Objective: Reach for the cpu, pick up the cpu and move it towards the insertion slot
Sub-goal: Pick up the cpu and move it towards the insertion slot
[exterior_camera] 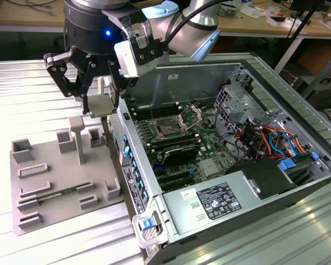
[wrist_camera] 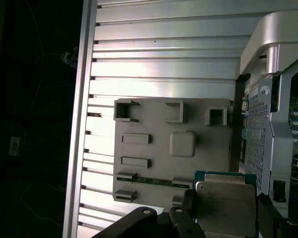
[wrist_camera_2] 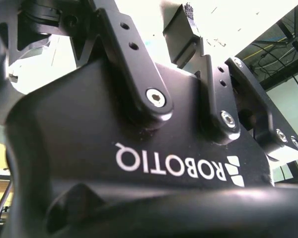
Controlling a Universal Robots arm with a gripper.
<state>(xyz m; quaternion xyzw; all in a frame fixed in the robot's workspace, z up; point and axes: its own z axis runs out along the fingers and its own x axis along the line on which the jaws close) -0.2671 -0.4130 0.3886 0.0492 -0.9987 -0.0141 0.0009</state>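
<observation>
The cpu [exterior_camera: 101,104] is a flat square chip with a pale metal top, held level in the air between the grey fixture plate and the open computer case. My gripper [exterior_camera: 102,109] is shut on it, one black finger on each side. In the first wrist view the cpu [wrist_camera: 225,205] sits between the fingers [wrist_camera: 186,210], just beside the case wall and above the plate's edge. The insertion slot [exterior_camera: 169,130] is a dark square socket with its shiny frame hinged up. It lies inside the case, toward the exterior view's right of the gripper and lower.
A grey fixture plate [exterior_camera: 60,165] with raised square frames and a tall post [exterior_camera: 77,138] lies on the ribbed metal table [exterior_camera: 22,94]. The case's perforated side wall [exterior_camera: 117,132] stands between plate and motherboard. Long black memory slots [exterior_camera: 179,148], a power supply [exterior_camera: 215,201] and cables [exterior_camera: 265,138] crowd the case.
</observation>
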